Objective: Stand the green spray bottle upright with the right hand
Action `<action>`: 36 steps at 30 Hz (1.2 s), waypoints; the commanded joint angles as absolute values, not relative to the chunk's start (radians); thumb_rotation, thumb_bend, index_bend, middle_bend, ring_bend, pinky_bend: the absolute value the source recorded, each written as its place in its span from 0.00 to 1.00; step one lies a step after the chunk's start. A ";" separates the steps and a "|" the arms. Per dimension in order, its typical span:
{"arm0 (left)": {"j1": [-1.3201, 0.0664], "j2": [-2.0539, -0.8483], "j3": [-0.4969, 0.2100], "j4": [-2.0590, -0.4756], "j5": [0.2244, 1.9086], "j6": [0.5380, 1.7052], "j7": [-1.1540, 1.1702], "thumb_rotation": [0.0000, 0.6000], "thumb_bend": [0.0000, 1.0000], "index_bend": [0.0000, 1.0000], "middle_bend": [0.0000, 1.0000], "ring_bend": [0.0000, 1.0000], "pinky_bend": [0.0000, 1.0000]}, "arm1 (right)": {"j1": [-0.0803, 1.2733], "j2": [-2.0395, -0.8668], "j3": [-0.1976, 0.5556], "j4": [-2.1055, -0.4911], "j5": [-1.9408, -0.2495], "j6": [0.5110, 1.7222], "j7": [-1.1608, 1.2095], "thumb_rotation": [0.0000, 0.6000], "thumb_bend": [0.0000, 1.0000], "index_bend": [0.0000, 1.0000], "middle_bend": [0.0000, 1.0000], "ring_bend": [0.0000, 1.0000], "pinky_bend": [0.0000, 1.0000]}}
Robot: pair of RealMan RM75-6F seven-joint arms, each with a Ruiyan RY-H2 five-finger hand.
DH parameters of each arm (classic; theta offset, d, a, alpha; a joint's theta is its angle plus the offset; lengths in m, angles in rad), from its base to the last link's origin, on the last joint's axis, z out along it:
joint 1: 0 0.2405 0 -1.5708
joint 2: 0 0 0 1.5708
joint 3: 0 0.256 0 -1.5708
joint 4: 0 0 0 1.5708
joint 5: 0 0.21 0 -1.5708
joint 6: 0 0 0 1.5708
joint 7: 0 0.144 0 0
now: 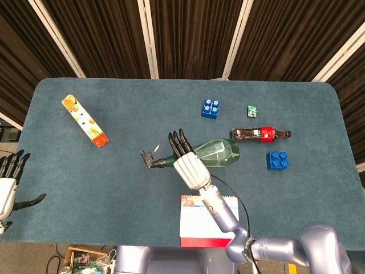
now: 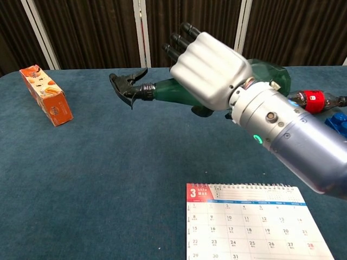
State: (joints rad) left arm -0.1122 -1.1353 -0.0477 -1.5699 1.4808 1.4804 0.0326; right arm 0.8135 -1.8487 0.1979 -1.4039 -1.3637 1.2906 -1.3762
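Observation:
My right hand (image 1: 188, 165) (image 2: 209, 70) grips the green spray bottle (image 1: 212, 153) (image 2: 168, 90) around its middle and holds it in the air above the table, still lying sideways. The bottle's black trigger head (image 1: 149, 158) (image 2: 126, 86) points to the left and its green body sticks out to the right past my knuckles. My left hand (image 1: 8, 181) hangs at the far left edge, off the table, fingers apart and holding nothing.
A cola bottle (image 1: 259, 134) lies on its side right of the green bottle, with blue bricks (image 1: 276, 160) (image 1: 210, 108) and a small green item (image 1: 252, 110) nearby. An orange box (image 1: 85, 121) lies far left. A calendar (image 1: 201, 219) sits at the front edge.

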 commanded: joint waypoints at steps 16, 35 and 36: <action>-0.108 -1.137 -0.033 -1.570 1.520 1.493 0.033 1.00 0.04 0.00 0.00 0.00 0.00 | 0.628 -1.638 0.223 -1.536 -1.562 1.580 -0.330 1.00 0.57 0.92 0.09 0.00 0.00; -0.116 -1.134 -0.026 -1.568 1.533 1.479 0.016 1.00 0.04 0.00 0.00 0.00 0.00 | 0.532 -1.887 0.172 -1.085 -1.584 1.731 0.464 1.00 0.61 0.92 0.08 0.00 0.00; -0.115 -1.134 -0.026 -1.567 1.533 1.479 0.016 1.00 0.04 0.00 0.00 0.00 0.00 | 0.530 -1.902 0.166 -1.055 -1.580 1.722 0.478 1.00 0.61 0.92 0.08 0.00 0.00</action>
